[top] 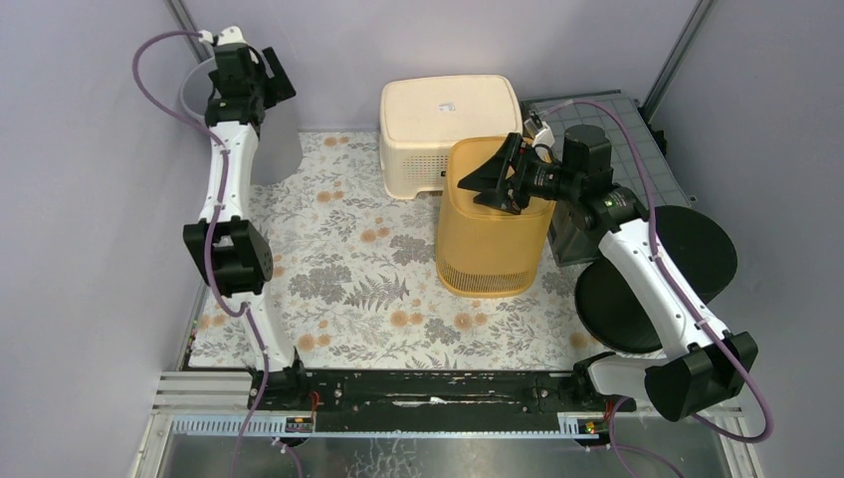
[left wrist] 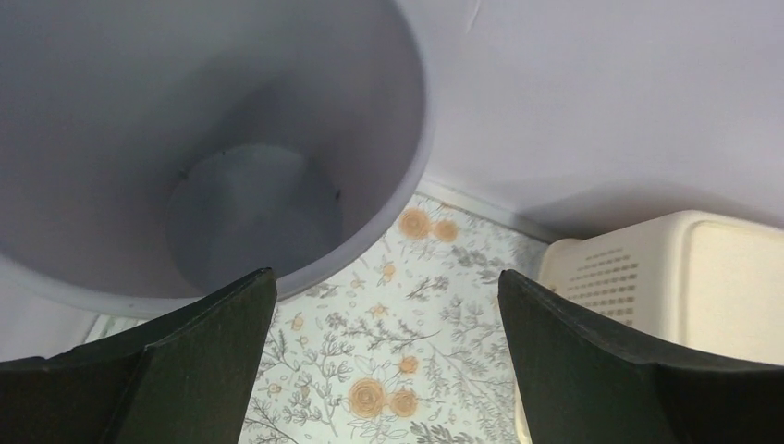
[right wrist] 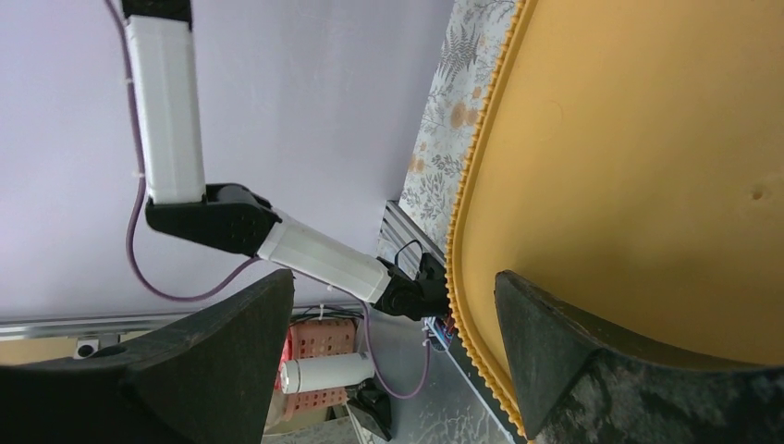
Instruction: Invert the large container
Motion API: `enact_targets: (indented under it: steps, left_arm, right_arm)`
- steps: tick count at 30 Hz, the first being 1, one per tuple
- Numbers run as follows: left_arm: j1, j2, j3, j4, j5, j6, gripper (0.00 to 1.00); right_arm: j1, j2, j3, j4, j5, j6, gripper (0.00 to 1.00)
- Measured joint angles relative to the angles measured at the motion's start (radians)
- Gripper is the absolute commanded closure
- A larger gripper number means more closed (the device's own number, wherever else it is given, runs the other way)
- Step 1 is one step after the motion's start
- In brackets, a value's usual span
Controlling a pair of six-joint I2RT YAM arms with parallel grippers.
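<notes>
Right gripper (top: 494, 171), claw spread apart, sits at the solid top face of the tall yellow basket (top: 493, 244), right of centre on the floral mat (top: 348, 289). Left gripper (left wrist: 385, 275), fingers also apart, hangs over an upright grey bucket (left wrist: 231, 120), upper left.

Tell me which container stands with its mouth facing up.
The grey bucket, far left; the cream basket and yellow basket both show closed tops.

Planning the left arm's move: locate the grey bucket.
Top view: grey bucket in the far left corner, beneath the left gripper, left of the cream bin.
</notes>
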Motion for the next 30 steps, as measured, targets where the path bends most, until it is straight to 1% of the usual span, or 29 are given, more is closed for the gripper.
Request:
enact_targets:
  steps: [6, 23, 27, 30]
  left_arm:
    - [0.000, 0.099, 0.000, 0.006, -0.028, 0.006, 0.04]
    - [0.000, 0.118, 0.006, 0.018, -0.040, 0.024, 0.06]
    - [-0.001, 0.120, -0.002, 0.017, -0.065, 0.031, 0.09]
    - [-0.002, 0.111, -0.032, 0.024, -0.080, 0.037, 0.15]
  right_arm:
    - [0.005, 0.002, -0.013, 0.039, -0.003, 0.002, 0.14]
    - [0.021, 0.022, -0.024, 0.107, -0.018, 0.005, 0.14]
    - [0.023, 0.025, -0.024, 0.115, -0.019, 0.006, 0.14]
    - [0.025, 0.027, -0.024, 0.120, -0.019, 0.007, 0.14]
